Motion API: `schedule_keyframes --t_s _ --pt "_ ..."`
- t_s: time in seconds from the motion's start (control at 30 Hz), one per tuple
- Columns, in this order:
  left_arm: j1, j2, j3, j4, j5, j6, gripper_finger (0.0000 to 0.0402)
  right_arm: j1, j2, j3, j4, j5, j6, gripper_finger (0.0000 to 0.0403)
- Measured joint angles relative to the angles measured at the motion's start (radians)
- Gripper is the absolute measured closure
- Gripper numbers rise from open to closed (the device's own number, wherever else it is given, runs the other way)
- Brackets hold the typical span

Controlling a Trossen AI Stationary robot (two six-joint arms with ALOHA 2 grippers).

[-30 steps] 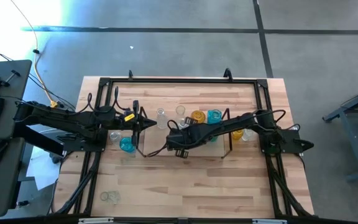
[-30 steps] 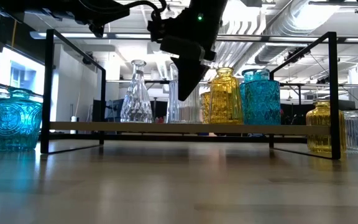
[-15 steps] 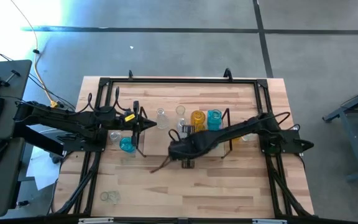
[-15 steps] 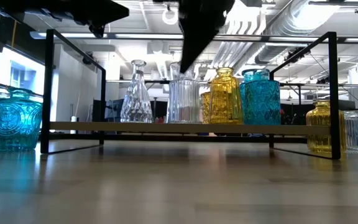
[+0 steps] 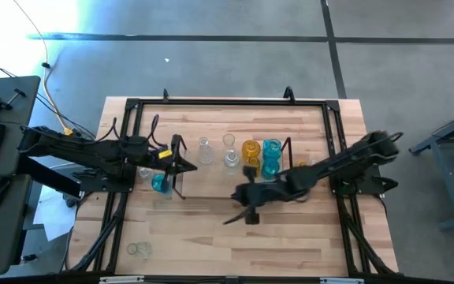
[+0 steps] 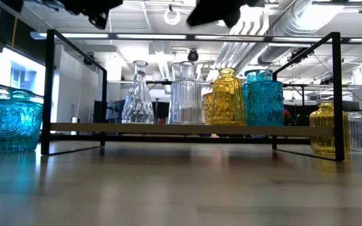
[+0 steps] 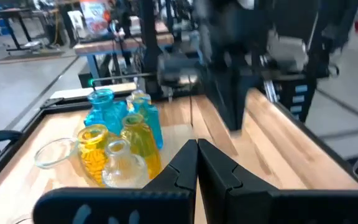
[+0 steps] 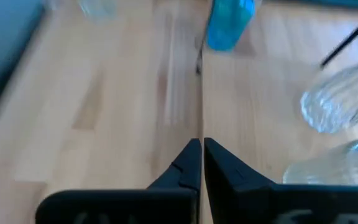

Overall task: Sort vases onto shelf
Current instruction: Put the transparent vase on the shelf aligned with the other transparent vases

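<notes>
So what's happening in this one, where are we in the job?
Vase sorting, between picks. Neither arm holds anything now. The right tool is shut and empty, over bare table in front of the shelf. The left tool is shut too, hovering at the shelf's left end. Seven vases stand in two rows on the shelf: three clear ones, two amber ones and two turquoise ones. Others wait off the shelf, including a turquoise vase at its left end.

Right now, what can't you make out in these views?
- Clear vases at the table's near left corner: too small in the high view to count.
- Yellow vase beside the shelf: high view, right arm covers it.
- Right claw: low view, cut off by the top edge.
</notes>
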Motion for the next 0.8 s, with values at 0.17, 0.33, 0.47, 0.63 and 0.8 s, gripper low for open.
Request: schedule_keyframes --t_s 0.17,0.33,0.47,0.63,0.8 --pt "-0.103 0.007 0.107 -0.190 -0.097 0.026 0.0402 0.036 -0.163 -0.166 0.114 0.079 -0.007 0.0403" --pt "-0.198 0.031 0.255 -0.472 -0.161 -0.051 0.0401 0.068 -0.268 -0.264 0.139 0.166 -0.024 0.0403" --pt "-0.290 0.089 0.390 -0.682 -0.157 -0.165 0.0402 0.073 -0.305 -0.314 0.168 0.195 -0.055 0.0403" --pt "-0.419 0.209 0.554 -0.996 -0.127 -0.360 0.0402 0.071 -0.306 -0.337 0.175 0.210 -0.067 0.0403" --pt "-0.517 0.308 0.661 -1.217 -0.045 -0.663 0.0399 0.071 -0.305 -0.344 0.176 0.225 -0.070 0.0403"
